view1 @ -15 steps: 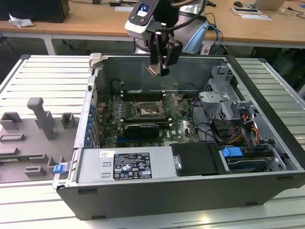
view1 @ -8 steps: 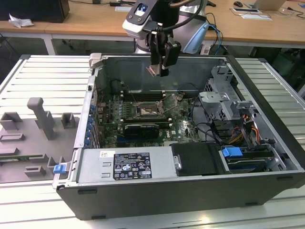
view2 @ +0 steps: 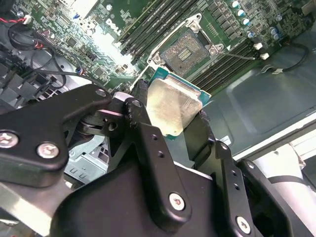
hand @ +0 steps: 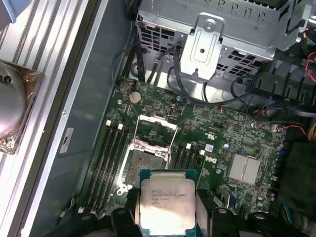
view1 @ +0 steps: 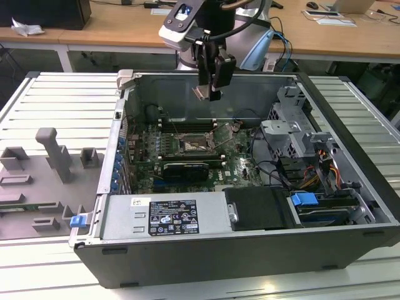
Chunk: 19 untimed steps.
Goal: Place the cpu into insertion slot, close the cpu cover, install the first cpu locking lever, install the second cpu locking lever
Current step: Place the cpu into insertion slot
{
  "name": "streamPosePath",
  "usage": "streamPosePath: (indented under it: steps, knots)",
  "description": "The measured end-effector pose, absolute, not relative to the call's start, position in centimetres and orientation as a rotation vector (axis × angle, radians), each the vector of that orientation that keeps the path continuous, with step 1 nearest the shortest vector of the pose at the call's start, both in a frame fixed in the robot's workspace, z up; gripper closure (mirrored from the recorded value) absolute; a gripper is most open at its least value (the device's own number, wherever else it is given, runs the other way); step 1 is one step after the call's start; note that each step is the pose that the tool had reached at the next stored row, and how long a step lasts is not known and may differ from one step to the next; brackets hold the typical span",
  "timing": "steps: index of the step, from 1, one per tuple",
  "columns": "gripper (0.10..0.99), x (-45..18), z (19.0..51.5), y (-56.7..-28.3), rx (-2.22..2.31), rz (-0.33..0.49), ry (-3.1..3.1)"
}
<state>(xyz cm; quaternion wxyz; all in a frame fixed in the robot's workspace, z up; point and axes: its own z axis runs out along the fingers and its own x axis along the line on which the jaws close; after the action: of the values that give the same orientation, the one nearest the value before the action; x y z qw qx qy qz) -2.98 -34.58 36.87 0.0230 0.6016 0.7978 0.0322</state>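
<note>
My gripper [view1: 206, 92] hangs above the open computer case, shut on the cpu [view1: 200, 92]. Both wrist views show the cpu [view2: 170, 106] [hand: 167, 200] as a thin square chip with a pale metal face and a green edge, clamped between the black fingers [view2: 139, 98]. Below it on the green motherboard [view1: 240, 164] lies the insertion slot [view1: 191, 145] [view2: 186, 48] [hand: 147, 162], a dark square socket with a silver rim and nothing in it. The cpu cover [hand: 157, 129] stands swung open at the socket's right side in the exterior view. The chip is well above the socket and touches nothing else.
Black memory slots [hand: 111, 153] flank the socket. A metal drive cage [view1: 292, 125] with loose cables fills the case on the exterior view's right. The power supply [view1: 165, 215] sits along the front. A grey fixture block [view1: 56, 156] stands outside the case on the left.
</note>
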Motion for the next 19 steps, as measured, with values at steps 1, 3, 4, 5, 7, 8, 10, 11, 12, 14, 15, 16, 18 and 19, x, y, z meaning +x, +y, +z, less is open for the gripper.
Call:
streamPosePath:
  steps: [1,3,4,5,7,8,10,11,12,14,15,16,18,19]
  knots:
    - [0.549,-2.98,36.86,-34.58,1.875,0.099,2.46]
    - [0.549,-2.98,36.84,-34.58,1.9,0.097,2.44]
    - [0.549,-2.98,36.84,-34.58,1.906,0.097,2.435]
    - [0.549,-2.98,36.83,-34.58,1.911,0.097,2.43]
    - [0.549,-2.98,36.82,-34.58,1.925,0.096,2.419]
    - [0.549,-2.98,36.82,-34.58,1.931,0.095,2.414]
    - [0.549,-2.98,36.81,-34.58,1.943,0.094,2.404]
    - [0.549,-2.98,36.81,-34.58,1.948,0.094,2.399]
    - [0.549,-2.98,36.8,-34.58,1.955,0.093,2.393]
    - [0.549,-2.98,36.79,-34.58,1.976,0.092,2.374]
    - [0.549,-2.98,36.78,-34.58,1.987,0.091,2.364]
    - [0.549,-2.98,36.77,-34.58,1.995,0.091,2.358]
    - [0.549,-2.98,36.76,-34.58,2.008,0.09,2.346]
    - [0.549,-2.98,36.75,-34.58,2.014,0.089,2.34]
